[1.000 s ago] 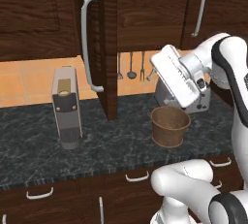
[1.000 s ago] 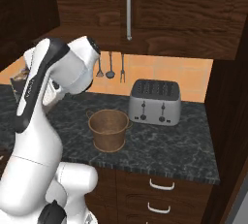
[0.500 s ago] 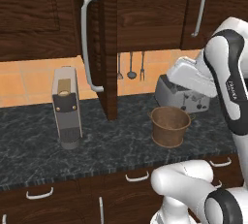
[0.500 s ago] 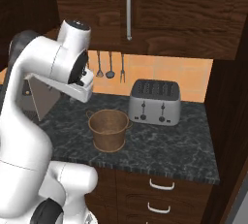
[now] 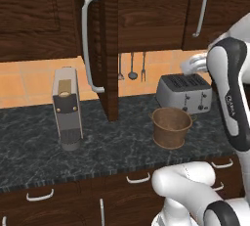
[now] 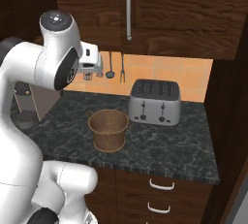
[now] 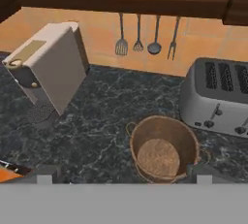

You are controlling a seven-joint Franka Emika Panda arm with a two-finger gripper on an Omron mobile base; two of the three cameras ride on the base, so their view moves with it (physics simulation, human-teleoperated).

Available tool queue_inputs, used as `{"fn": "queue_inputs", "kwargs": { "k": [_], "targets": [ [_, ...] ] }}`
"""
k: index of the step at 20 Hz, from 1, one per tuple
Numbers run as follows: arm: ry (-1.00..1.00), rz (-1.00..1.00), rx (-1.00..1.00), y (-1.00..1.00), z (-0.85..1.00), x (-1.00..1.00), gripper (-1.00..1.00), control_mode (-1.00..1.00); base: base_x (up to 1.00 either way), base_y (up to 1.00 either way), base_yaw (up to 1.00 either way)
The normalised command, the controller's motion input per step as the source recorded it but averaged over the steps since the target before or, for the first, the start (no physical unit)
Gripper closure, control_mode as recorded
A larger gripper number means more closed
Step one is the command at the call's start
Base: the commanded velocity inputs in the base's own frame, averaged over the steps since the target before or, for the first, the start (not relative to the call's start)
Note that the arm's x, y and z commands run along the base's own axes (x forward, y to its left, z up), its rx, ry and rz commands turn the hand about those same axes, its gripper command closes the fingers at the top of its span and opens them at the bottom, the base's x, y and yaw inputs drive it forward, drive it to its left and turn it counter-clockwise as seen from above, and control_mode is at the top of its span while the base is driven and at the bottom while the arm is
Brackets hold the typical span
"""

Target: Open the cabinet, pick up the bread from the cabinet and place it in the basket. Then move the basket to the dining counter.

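On the black speckled worktop (image 5: 44,156), just left of the silver toaster (image 5: 184,93), stands the round brown woven basket (image 5: 171,127), empty and awaiting bread. The dark wooden cabinet (image 5: 146,10) door hangs ajar. The pincer (image 6: 89,70) hovers above, spread wide, holding nothing.
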Motion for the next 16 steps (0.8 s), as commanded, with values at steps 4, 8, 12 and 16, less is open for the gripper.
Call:
{"fn": "queue_inputs", "kwargs": {
  "k": [4,8,12,16],
  "targets": [
    [-0.32,0.03,0.00,-0.39,1.00,0.16,-1.00,-1.00,0.00,0.00,0.00],
    [-0.25,-0.16,-0.03,-0.16,0.86,-0.07,-1.00,-1.00,0.00,0.00,0.00],
    [-0.16,-0.34,0.18,-0.55,0.39,0.06,-1.00,-1.00,0.00,0.00,0.00],
    [0.00,-0.32,0.21,-0.73,0.24,0.36,-1.00,-1.00,0.00,0.00,0.00]
  ]
}}
